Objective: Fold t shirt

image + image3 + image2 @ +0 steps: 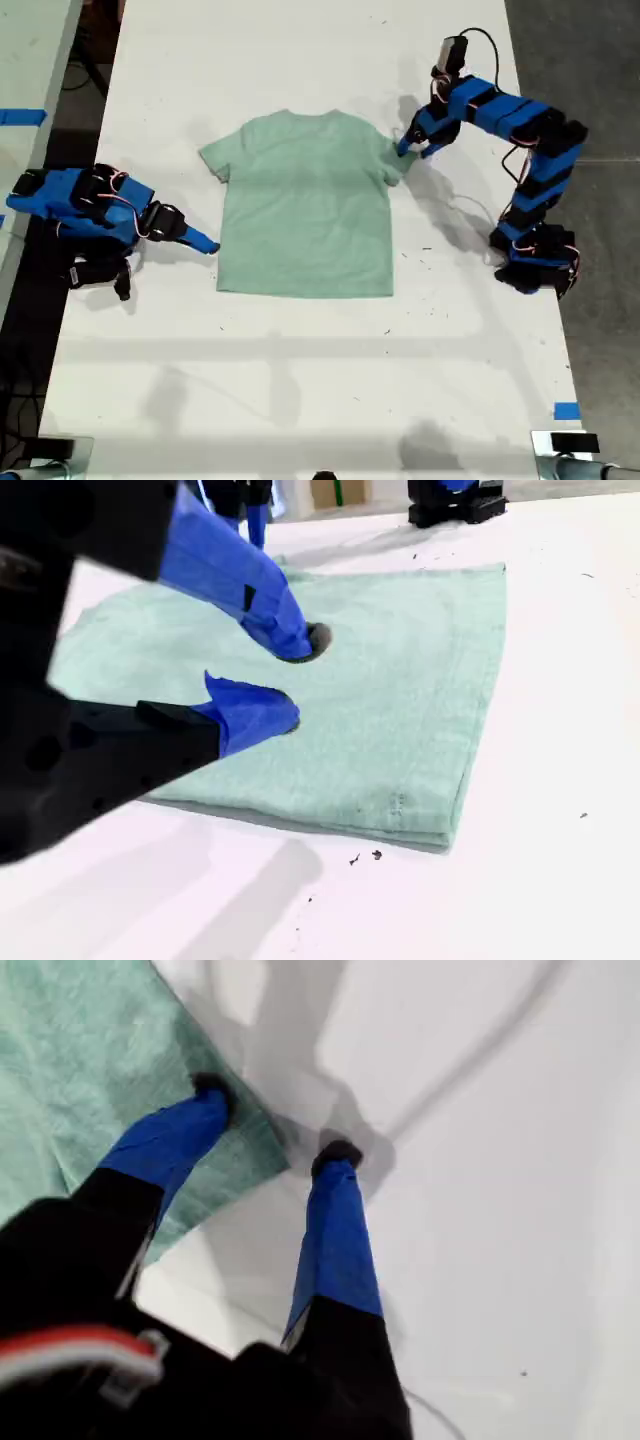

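In the exterior view my second hand (205, 245) is at the left, low over the bench (300, 380), with its tip just beside the lower left edge of the shirt (305, 210). Only the second wrist view shows this hand (300, 680) closely: the fingers are apart and hold nothing, and they stand over the cloth near its edge. They do not touch it.

The shirt lies in the middle of the bench, spread flat, with the neck toward the far side and both short sleeves out. It is pale mint green, plain and almost without wrinkles. In the second wrist view its near edge (400, 680) looks double-layered.

At the exterior view's right, my first hand (405, 148) reaches down to the right sleeve, its arm bent in an arch. The first wrist view shows this hand (272, 1120) released. One finger (170, 1140) rests on the sleeve (80, 1060), the other (335, 1230) on the bare bench beside the sleeve edge.
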